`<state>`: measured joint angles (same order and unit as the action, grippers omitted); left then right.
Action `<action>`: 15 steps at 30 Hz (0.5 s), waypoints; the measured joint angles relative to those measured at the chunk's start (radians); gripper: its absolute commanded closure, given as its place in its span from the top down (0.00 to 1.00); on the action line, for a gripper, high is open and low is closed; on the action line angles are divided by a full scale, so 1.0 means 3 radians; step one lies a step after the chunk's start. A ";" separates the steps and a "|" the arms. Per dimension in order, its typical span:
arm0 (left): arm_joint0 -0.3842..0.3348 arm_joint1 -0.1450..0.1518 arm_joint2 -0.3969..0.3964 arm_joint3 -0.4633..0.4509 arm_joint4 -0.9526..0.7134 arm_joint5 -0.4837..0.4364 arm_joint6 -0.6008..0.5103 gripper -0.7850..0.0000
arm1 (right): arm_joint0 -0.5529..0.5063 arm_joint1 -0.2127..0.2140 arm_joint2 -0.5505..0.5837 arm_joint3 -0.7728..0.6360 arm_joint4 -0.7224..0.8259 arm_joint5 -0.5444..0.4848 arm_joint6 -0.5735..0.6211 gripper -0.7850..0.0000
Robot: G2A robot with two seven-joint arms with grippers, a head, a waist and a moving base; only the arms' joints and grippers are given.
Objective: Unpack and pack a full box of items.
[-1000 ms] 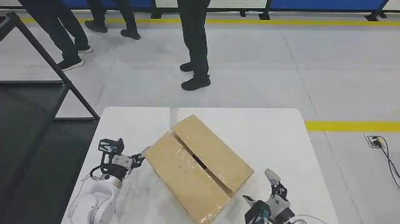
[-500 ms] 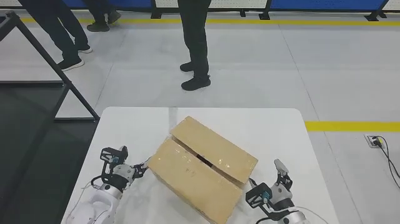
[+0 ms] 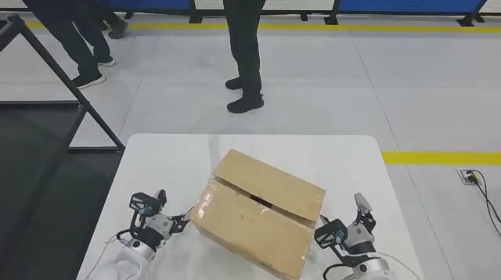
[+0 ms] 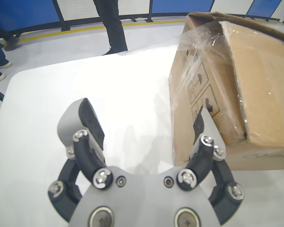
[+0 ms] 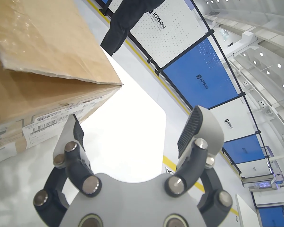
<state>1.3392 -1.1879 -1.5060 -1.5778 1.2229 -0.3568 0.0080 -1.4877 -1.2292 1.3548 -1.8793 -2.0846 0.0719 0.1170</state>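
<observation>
At the lower left of the top view, the left claw [image 3: 178, 219] is spread wide and empty. One finger [image 4: 201, 121] is close against the taped end of the box [image 3: 258, 210], though contact cannot be confirmed. At lower right, the right claw [image 3: 344, 219] is also wide open, holding nothing, just beside the box's other end. The box sits askew at lower centre on the white table [image 3: 156, 163], flaps down.
</observation>
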 measured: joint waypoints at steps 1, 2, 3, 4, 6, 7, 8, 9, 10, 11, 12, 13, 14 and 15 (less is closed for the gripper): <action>0.0010 0.0002 0.0001 -0.0010 0.0004 -0.0014 -0.0003 1.00 | 0.0006 0.0002 0.0013 0.0000 -0.0019 -0.0035 0.0008 1.00; 0.0018 0.0004 0.0002 -0.0016 0.0011 -0.0030 -0.0006 1.00 | 0.0015 0.0005 0.0028 -0.0001 -0.0045 -0.0076 0.0023 1.00; 0.0026 0.0006 0.0001 -0.0021 0.0022 -0.0046 -0.0009 1.00 | 0.0030 0.0007 0.0049 -0.0001 -0.0067 -0.0118 0.0046 1.00; 0.0031 0.0008 0.0001 -0.0024 0.0031 -0.0056 -0.0009 1.00 | 0.0040 0.0007 0.0060 -0.0002 -0.0078 -0.0136 0.0063 1.00; 0.0044 0.0013 0.0003 -0.0034 0.0054 -0.0093 -0.0011 1.00 | 0.0059 0.0005 0.0074 -0.0009 -0.0095 -0.0147 0.0093 1.00; 0.0053 0.0015 0.0003 -0.0040 0.0058 -0.0114 -0.0011 1.00 | 0.0067 0.0003 0.0079 -0.0012 -0.0099 -0.0146 0.0103 1.00; 0.0062 0.0017 -0.0001 -0.0047 0.0059 -0.0134 -0.0011 1.00 | 0.0075 0.0002 0.0083 -0.0015 -0.0106 -0.0145 0.0113 1.00; 0.0077 0.0021 -0.0007 -0.0056 0.0059 -0.0160 -0.0010 1.00 | 0.0086 0.0001 0.0088 -0.0020 -0.0116 -0.0150 0.0123 1.00; 0.0089 0.0024 -0.0013 -0.0064 0.0057 -0.0180 -0.0011 1.00 | 0.0096 0.0000 0.0091 -0.0023 -0.0125 -0.0161 0.0131 1.00; 0.0101 0.0026 -0.0019 -0.0071 0.0053 -0.0198 -0.0011 1.00 | 0.0107 -0.0001 0.0093 -0.0026 -0.0136 -0.0174 0.0139 1.00; 0.0117 0.0030 -0.0026 -0.0081 0.0051 -0.0221 -0.0014 1.00 | 0.0124 -0.0002 0.0095 -0.0027 -0.0149 -0.0196 0.0150 1.00; 0.0130 0.0032 -0.0030 -0.0088 0.0049 -0.0242 -0.0017 1.00 | 0.0141 -0.0002 0.0097 -0.0025 -0.0155 -0.0214 0.0157 1.00; 0.0143 0.0035 -0.0034 -0.0095 0.0047 -0.0267 -0.0020 1.00 | 0.0158 -0.0003 0.0100 -0.0021 -0.0161 -0.0232 0.0163 1.00; 0.0160 0.0040 -0.0042 -0.0103 0.0044 -0.0306 -0.0025 1.00 | 0.0184 -0.0004 0.0100 -0.0012 -0.0166 -0.0252 0.0172 1.00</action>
<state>1.3872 -1.1760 -1.5186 -1.6088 1.2361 -0.4486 0.0004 -1.4327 -1.2305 1.3850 -1.8829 -2.1345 -0.0038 0.1685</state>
